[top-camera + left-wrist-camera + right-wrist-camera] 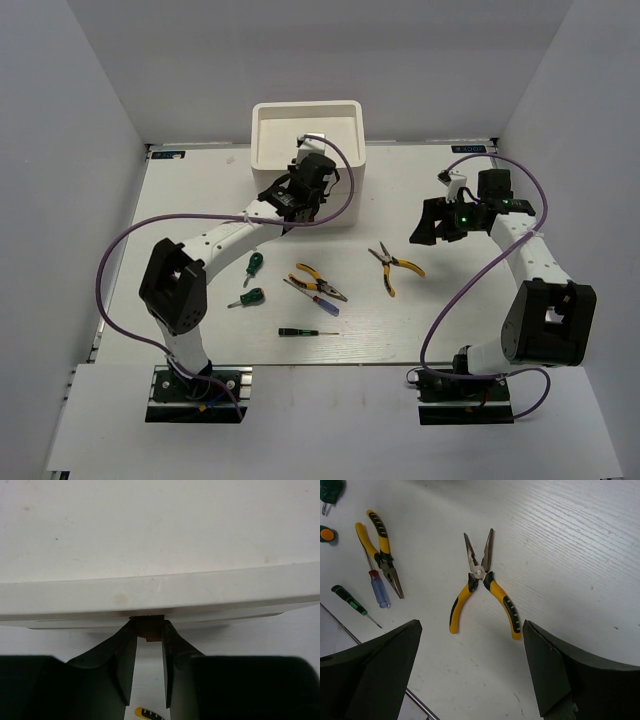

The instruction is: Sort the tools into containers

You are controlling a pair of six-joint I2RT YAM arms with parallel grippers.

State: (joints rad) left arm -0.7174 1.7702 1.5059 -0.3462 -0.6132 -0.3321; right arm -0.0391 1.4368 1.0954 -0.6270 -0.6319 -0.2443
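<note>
the white organizer (262, 150) sits at the far middle of the table (190, 200). its brown drawer tab (150, 622) lies straight ahead of my left gripper (149, 640), between the 2 fingertips, its width spanning the gap. the jaws stand nearly closed; i cannot tell if they pinch it. my right gripper (471, 630) hangs wide open and empty over 1 yellow pliers (479, 572), handles toward it.
</note>
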